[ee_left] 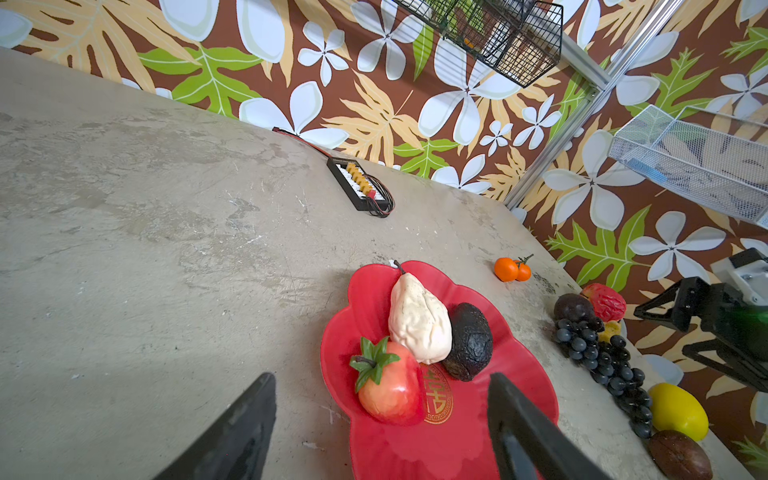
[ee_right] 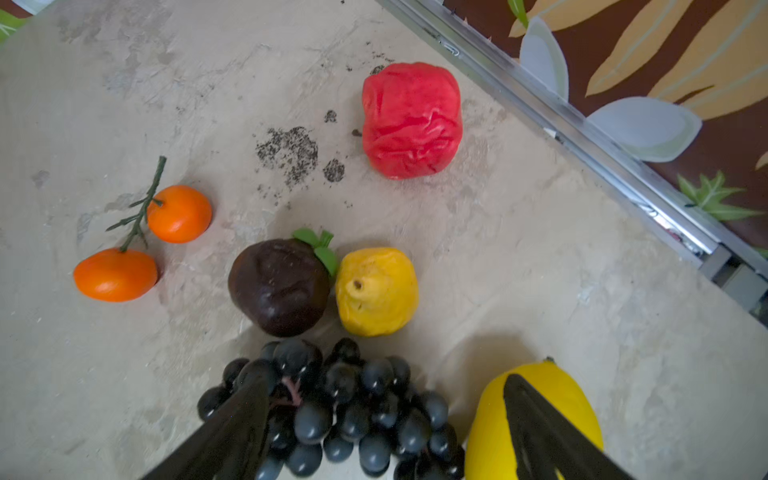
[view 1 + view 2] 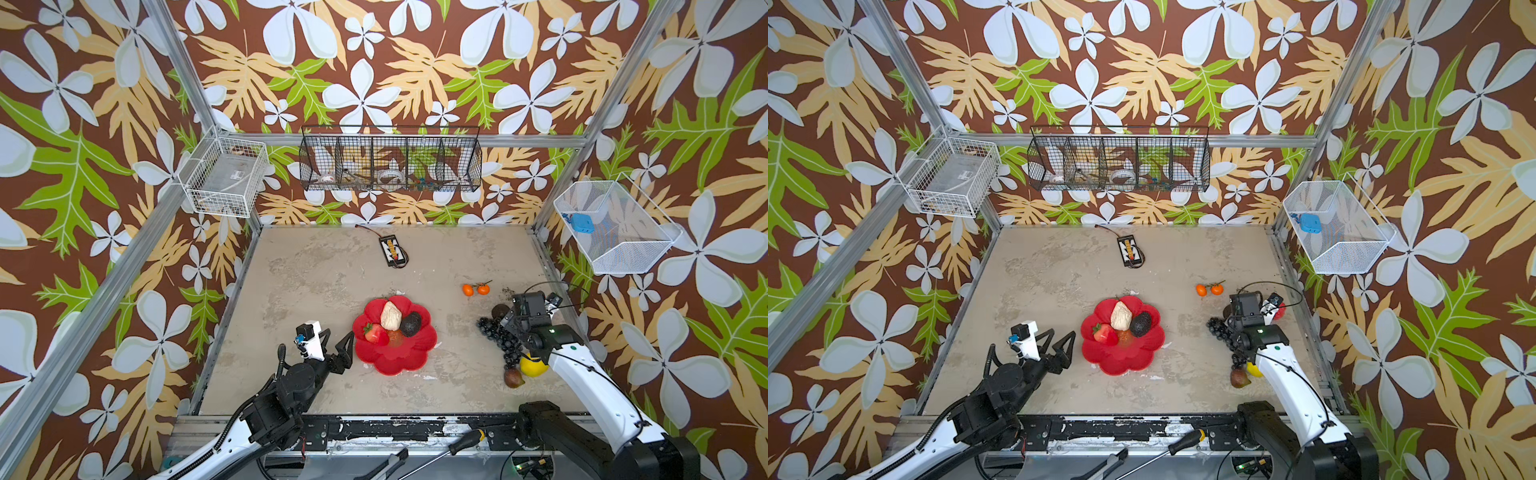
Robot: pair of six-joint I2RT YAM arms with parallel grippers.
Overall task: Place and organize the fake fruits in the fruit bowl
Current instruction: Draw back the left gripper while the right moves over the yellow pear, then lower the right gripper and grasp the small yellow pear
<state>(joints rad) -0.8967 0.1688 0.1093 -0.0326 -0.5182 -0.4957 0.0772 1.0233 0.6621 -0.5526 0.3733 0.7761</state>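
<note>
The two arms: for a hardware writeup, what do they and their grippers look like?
The left arm and right arm have white links and black joints. The left gripper and right gripper have black triangular open-frame fingers. A ribbed black hose follows the left arm; a thin black cable loops over the right arm.

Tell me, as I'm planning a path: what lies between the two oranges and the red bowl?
Only bare table separates oranges and fruit bowl, shown in both top views.
</note>
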